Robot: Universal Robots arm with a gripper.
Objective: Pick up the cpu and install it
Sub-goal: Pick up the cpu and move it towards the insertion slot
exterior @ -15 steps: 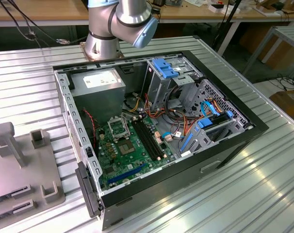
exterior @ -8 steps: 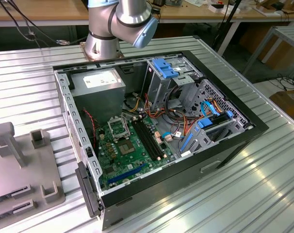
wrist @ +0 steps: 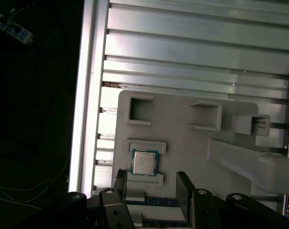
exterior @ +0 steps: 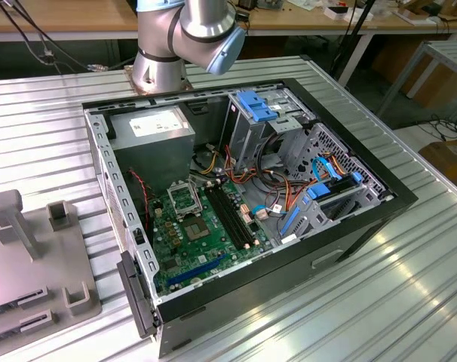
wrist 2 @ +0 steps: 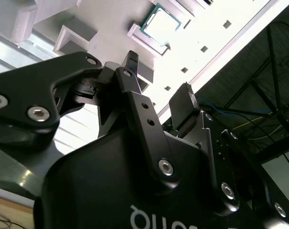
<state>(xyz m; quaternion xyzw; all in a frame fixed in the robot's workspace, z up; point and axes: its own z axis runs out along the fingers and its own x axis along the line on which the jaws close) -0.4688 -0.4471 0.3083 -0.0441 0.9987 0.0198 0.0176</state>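
The cpu is a small square chip with a dull silver top and a dark rim. It lies flat between two raised ledges on a grey fixture plate. My gripper hangs over that plate, open, with nothing between its black fingers. The chip sits just beyond the fingertips and apart from them. In the second wrist view the cpu is seen past the open gripper. In the exterior view the silver-framed socket sits on the green motherboard inside the open computer case.
The grey fixture plate with upright blocks lies at the exterior view's left on the ribbed metal table. Inside the case are a power supply, black memory slots, a drive cage and loose cables. The arm's base stands behind the case.
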